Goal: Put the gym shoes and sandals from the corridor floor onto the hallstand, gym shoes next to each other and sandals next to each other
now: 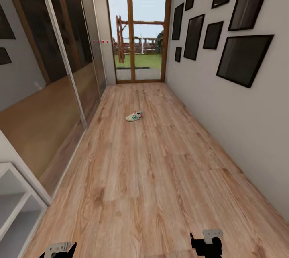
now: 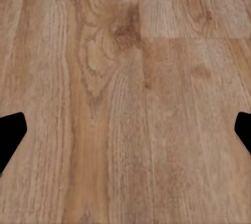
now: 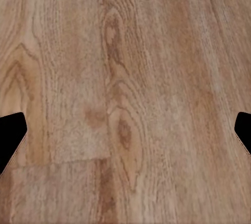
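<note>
Left gripper (image 1: 60, 250) down at the lower left edge of the head view, fingers spread wide in the left wrist view (image 2: 11, 137), nothing but wood planks between them. Just above it, at the far left edge, hallstand (image 1: 16, 205) with its white open shelves. Further up the left side, mirrored wardrobe doors (image 1: 48, 69) running toward the back. Dead centre of the frame, well ahead on the corridor floor (image 1: 152, 177), one gym shoe (image 1: 134, 116), white with green stripes, lying alone. Beyond it, glass door (image 1: 138, 33) at top centre with a garden outside. Upper right, dark picture frames (image 1: 243, 59) on the wall. Lower right edge, right gripper (image 1: 206, 244), likewise wide apart and holding nothing, fingertips (image 3: 11, 137) over bare planks.
</note>
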